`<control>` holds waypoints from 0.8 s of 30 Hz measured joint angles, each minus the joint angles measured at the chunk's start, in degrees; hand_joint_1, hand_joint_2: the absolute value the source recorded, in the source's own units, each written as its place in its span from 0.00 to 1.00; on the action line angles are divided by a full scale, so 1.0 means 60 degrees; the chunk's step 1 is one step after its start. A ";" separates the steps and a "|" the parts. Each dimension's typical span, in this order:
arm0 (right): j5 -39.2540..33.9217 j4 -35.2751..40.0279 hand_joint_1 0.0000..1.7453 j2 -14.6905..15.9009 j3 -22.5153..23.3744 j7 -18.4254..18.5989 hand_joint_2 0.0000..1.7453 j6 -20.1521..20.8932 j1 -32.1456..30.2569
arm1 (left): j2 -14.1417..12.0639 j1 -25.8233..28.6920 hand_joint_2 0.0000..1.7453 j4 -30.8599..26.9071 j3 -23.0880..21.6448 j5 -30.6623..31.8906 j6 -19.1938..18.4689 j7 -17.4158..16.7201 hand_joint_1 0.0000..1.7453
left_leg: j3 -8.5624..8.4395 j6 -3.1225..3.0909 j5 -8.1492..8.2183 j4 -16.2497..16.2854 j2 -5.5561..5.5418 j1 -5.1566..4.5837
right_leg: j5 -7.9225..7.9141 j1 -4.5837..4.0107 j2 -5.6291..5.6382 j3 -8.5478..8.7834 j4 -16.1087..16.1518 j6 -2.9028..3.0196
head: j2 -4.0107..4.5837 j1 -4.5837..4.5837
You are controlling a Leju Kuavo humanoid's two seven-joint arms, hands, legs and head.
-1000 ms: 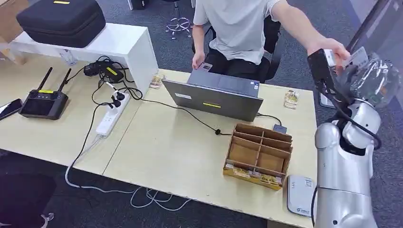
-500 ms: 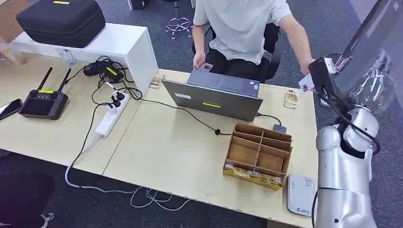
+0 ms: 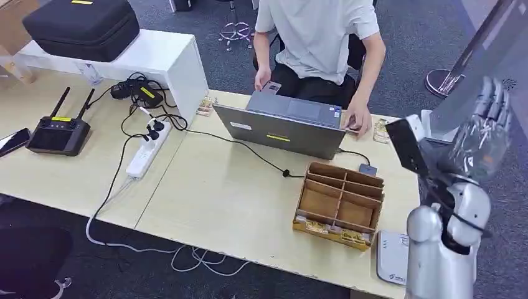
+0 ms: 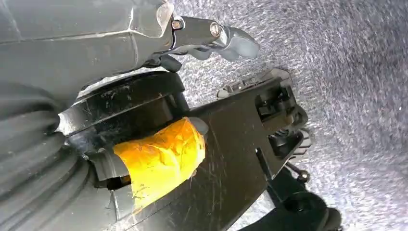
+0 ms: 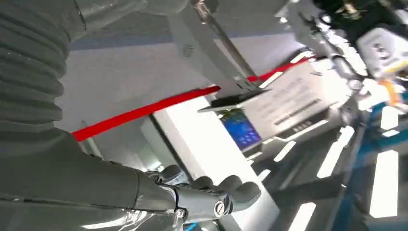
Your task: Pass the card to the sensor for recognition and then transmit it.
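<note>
The right robot hand is raised at the far right, blurred, fingers apart and holding nothing. The card cannot be made out; perhaps the person's hand by the laptop covers it. A card is probably light, stiff and slippery, best pinched at one edge. Whether the left robot hand is apart or together, one cannot tell.

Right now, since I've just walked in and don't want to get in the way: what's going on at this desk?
The robot's right hand is raised beside the desk, fingers pointing up, apparently holding nothing. A seated person is at the laptop, with one hand resting on the desk by its corner. I cannot tell where the card has gone. The robot's left hand hangs above the floor.
</note>
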State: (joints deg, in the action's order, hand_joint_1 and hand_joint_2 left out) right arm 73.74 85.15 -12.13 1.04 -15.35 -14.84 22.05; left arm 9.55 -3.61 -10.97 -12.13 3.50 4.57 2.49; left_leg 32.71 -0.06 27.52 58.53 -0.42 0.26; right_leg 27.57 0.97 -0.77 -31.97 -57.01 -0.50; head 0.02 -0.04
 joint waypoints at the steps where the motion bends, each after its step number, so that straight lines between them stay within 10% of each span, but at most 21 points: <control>1: -0.0018 0.0801 0.00 0.0047 -0.0357 -0.0047 1.00 -0.0116 -0.0677 | -0.0018 0.0038 1.00 0.0000 0.0022 -0.0022 -0.0076 0.0043 0.00 | 0.0004 0.0001 0.0007 0.0000 0.0001 -0.0001 | 0.0002 0.0000 0.0002 -0.0003 0.0000 0.0001 | 0.0000 0.0007; 15: 0.0121 0.4492 0.00 0.0681 -0.1959 -0.0225 1.00 -0.0309 -0.4327 | -0.0146 0.0126 1.00 0.0000 0.0390 -0.0313 -0.0047 0.0186 0.00 | 0.0005 -0.0002 0.0020 -0.0002 0.0060 -0.0001 | 0.0001 0.0000 0.0046 -0.0020 -0.0002 0.0010 | 0.0000 0.0004; 24: 0.0121 0.5009 0.00 0.0943 -0.2166 -0.0222 1.00 0.0065 -0.4870 | -0.0160 0.0125 1.00 0.0000 0.0499 -0.0371 -0.0040 0.0189 0.00 | 0.0002 -0.0002 0.0020 -0.0002 0.0064 -0.0001 | 0.0001 0.0000 0.0048 -0.0020 -0.0002 0.0010 | 0.0000 0.0007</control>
State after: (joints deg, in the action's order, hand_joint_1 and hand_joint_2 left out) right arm 74.47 115.21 -6.47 -11.95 -16.68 -14.45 -7.17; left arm 8.59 -2.85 -10.97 -9.14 1.27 4.33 3.63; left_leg 32.72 -0.07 27.64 58.52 -0.04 0.25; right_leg 27.58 0.97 -0.48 -32.08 -57.02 -0.44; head 0.02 0.00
